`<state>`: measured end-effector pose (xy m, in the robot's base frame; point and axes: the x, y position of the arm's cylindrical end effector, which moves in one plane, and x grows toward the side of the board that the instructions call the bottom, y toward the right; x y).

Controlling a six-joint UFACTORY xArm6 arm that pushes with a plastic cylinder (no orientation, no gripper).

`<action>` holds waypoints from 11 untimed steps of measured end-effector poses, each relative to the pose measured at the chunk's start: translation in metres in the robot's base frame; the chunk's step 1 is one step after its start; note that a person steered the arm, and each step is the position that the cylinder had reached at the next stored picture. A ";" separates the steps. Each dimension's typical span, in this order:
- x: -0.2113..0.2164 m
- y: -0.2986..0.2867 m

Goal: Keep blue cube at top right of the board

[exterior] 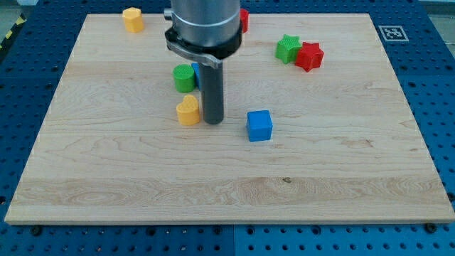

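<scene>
Tip: my tip (pixel 212 121) is resting on the board (pixel 341 178) near centre, no jaws (a bare rod) | Target: blue cube (pixel 259 126) is sitting just at the tip's 3 o'clock, apart | Neighbours: yellow block (pixel 188 111) is lying at 9 o'clock, green cylinder (pixel 184 77) at 11 | Far: green star (pixel 288 48) is touching red star (pixel 309 56) at 2 o'clock.

A robotics lab: a pale wooden board desk (pixel 227 178) lies on a blue perforated metal mounting plate (pixel 441 85), with a black-and-white fiducial marker (pixel 390 32) at one corner.
</scene>
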<state>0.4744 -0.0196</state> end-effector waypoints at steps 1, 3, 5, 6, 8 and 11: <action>0.006 0.051; 0.021 0.114; 0.055 0.153; -0.008 0.209; -0.004 0.224; -0.025 0.210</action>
<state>0.4499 0.1903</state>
